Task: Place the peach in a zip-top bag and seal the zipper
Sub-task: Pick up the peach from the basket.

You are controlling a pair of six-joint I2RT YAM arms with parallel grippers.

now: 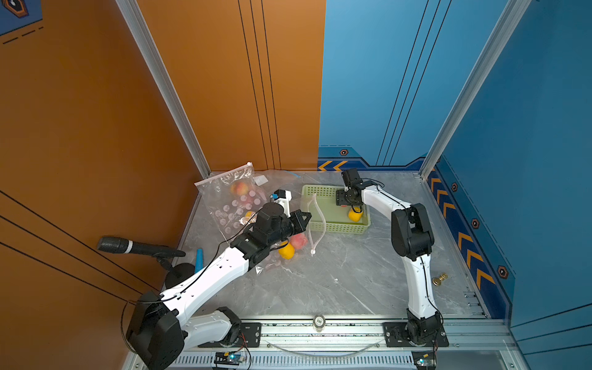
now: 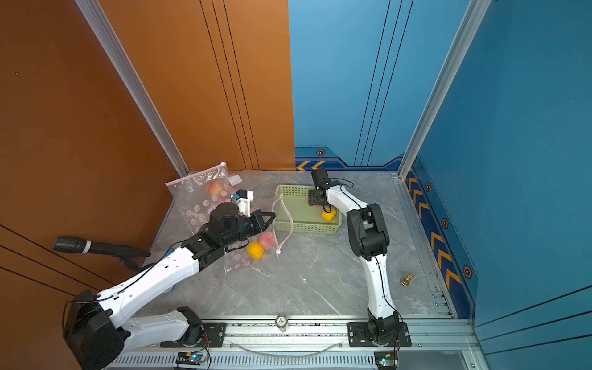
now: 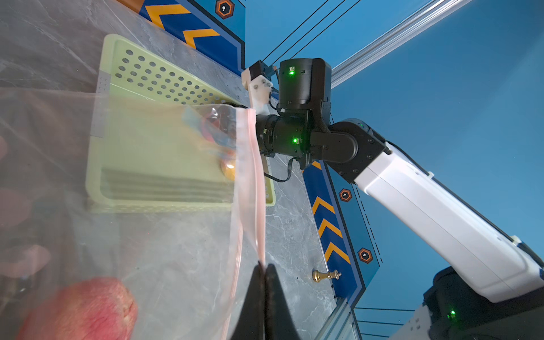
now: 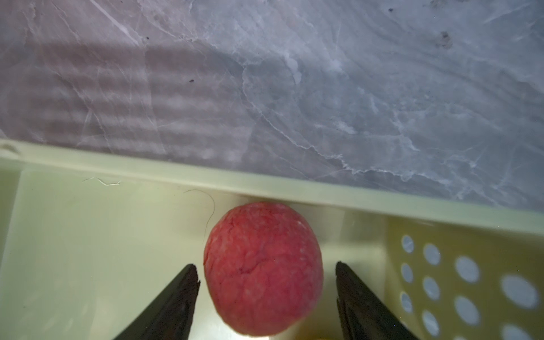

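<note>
Bright even light, peach point(image 4: 262, 270) softly blurred

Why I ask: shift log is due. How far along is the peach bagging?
Done: the left gripper is shut on the zip-top bag's zipper edge, holding it up; a bagged peach already lies inside. In hand: the open right gripper straddles the red peach in the green basket, not gripping. Left: grasp, carry, insert, seal the gaping zipper.
</note>
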